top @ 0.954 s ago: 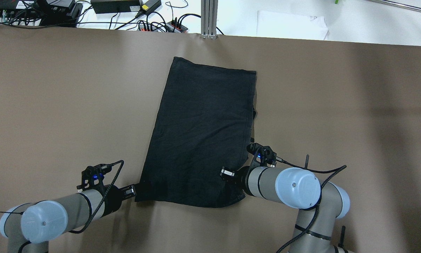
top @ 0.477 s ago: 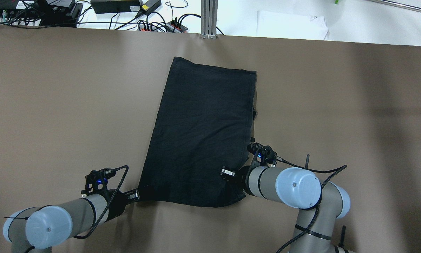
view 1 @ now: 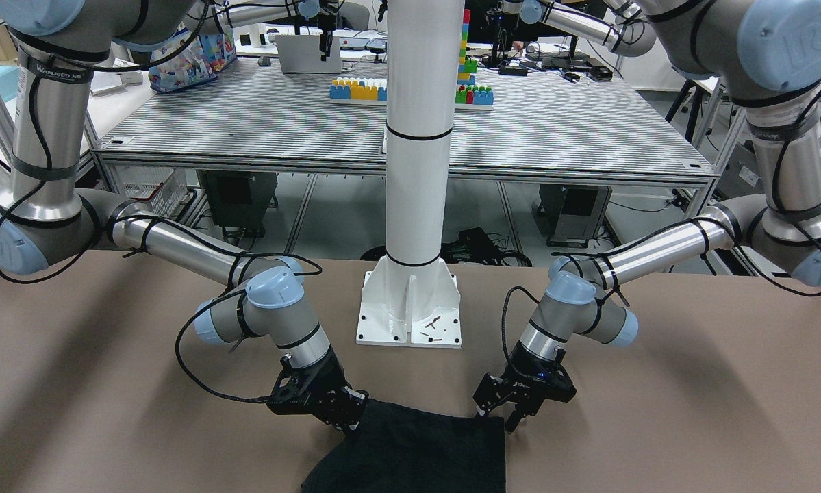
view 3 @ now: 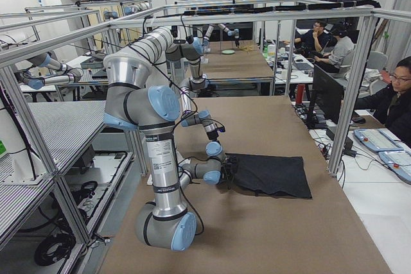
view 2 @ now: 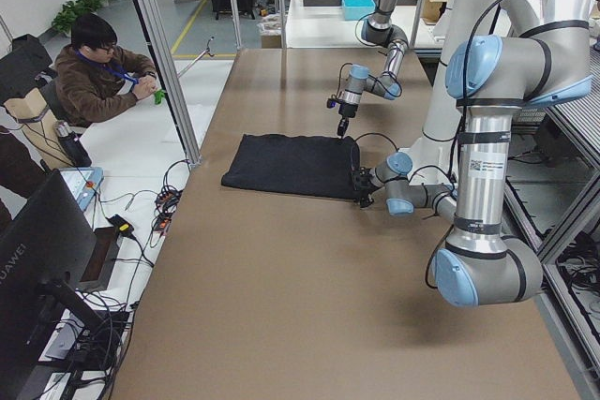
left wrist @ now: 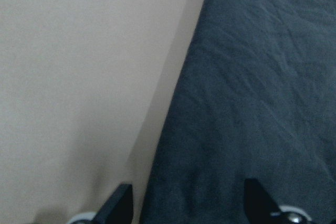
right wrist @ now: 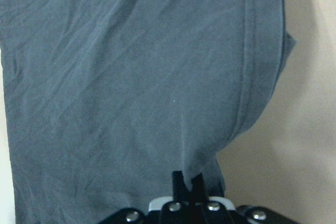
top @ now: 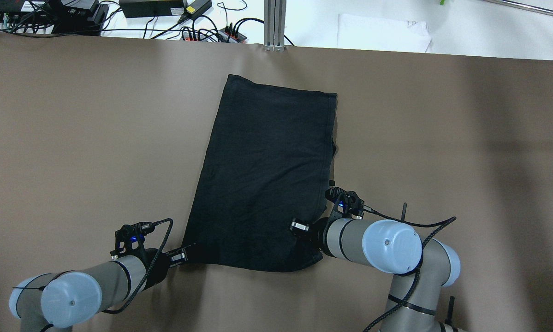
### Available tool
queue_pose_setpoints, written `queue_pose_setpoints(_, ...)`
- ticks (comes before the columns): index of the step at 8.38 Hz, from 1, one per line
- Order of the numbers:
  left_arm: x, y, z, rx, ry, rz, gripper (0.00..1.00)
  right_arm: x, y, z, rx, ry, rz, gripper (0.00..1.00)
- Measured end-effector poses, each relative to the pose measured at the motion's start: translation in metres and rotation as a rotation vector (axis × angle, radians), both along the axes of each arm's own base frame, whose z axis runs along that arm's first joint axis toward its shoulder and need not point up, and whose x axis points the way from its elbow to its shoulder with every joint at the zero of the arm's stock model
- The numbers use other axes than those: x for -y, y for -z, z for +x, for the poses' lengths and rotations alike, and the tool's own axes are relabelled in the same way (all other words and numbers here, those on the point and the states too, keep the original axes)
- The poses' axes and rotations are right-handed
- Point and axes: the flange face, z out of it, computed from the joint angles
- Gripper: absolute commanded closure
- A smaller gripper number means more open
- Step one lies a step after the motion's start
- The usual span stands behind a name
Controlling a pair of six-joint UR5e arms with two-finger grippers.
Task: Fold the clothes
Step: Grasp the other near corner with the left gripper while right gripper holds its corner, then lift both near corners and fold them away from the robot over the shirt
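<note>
The clothes are one black garment, folded into a long slanted panel on the brown table; its near end shows in the front view. My left gripper sits at the near left corner, low on the table. In the left wrist view it is open, fingers apart over the fabric's edge. My right gripper is at the near right corner. The right wrist view shows it shut on a pinched fold of the garment.
The white pillar's base stands on the table between the two arms. Cables and power units, an aluminium post and a white sheet lie beyond the far edge. A seated person is off the table's far side.
My left arm has slid toward the robot and a little to the right along the near edge. The garment's near left corner has drawn in slightly. The right arm has stayed put.
</note>
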Motion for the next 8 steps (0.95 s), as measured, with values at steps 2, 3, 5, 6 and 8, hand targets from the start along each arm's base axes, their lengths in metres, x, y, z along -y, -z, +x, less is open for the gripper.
queue_pose_setpoints(2, -0.003, 0.002, 0.001, -0.002, -0.001, 0.005, 1.00, -0.001, 0.001, 0.001, 0.002, 0.001, 0.001, 1.00)
queue_pose_setpoints(3, -0.005, 0.008, -0.001, -0.013, -0.006, 0.010, 1.00, -0.002, 0.003, 0.003, 0.007, 0.003, 0.002, 1.00)
queue_pose_setpoints(5, -0.010, 0.034, -0.012, -0.048, -0.013, 0.015, 1.00, -0.005, 0.004, 0.010, 0.014, 0.011, 0.004, 1.00)
queue_pose_setpoints(6, -0.014, 0.060, -0.027, -0.047, -0.019, 0.011, 1.00, -0.013, 0.006, 0.026, 0.027, 0.028, 0.005, 1.00)
queue_pose_setpoints(8, -0.024, 0.097, -0.055, -0.016, -0.052, -0.010, 1.00, -0.031, 0.000, 0.052, 0.031, 0.050, -0.001, 1.00)
